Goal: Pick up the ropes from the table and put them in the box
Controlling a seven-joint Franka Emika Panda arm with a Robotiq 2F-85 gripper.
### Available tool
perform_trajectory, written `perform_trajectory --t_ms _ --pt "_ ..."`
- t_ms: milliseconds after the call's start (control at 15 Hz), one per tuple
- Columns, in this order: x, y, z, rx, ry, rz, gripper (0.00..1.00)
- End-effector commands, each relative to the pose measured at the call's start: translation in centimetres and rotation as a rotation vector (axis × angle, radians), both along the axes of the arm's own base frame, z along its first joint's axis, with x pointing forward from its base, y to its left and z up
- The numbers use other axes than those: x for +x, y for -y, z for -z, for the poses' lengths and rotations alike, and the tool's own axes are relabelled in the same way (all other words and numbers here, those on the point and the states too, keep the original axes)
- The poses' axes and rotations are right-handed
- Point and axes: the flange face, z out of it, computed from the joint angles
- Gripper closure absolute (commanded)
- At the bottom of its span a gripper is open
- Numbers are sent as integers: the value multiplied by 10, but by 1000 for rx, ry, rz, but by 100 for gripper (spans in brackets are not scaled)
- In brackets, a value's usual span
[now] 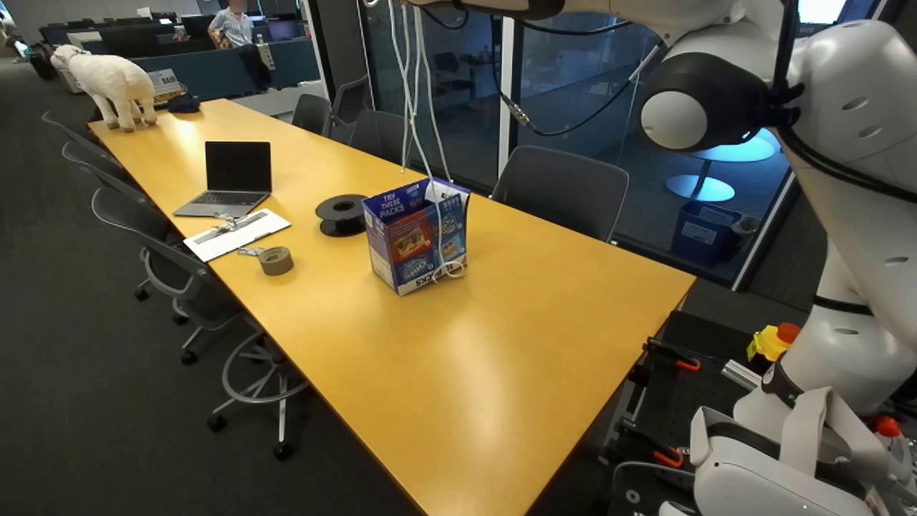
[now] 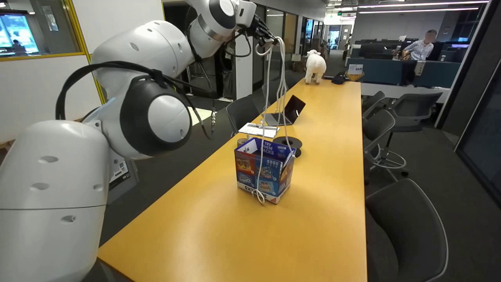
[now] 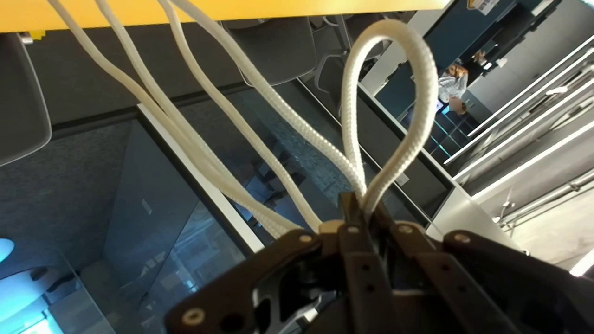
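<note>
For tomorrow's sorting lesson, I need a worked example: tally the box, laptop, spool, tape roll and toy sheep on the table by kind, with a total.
Containers: 1 (box)
Computers: 1 (laptop)
Rolls and spools: 2 (tape roll, black spool)
Toys: 1 (white sheep)
Total: 5

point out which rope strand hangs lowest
The rope strand in front of the cardboard snack box, its looped end near the bottom edge; no other strand visibly hangs that low.

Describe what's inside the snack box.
In both exterior views, upper inner walls of the snack box show, one lettered; its floor and any contents there are hidden by nearer walls. A rope strand hangs outside the snack box.
</note>
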Motion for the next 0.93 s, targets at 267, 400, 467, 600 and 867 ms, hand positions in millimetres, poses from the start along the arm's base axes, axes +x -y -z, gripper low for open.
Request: perform_trajectory --t_ms 267,400,467,600,867 --pt "-4 -29 -15 -72 56 15 92" --pt "-3 -28 -13 -76 50 22 93" --pt "-3 -32 -13 -74 52 20 92" --pt "-3 -36 -12 -90 54 29 92" --pt "7 -34 7 -88 23 23 92"
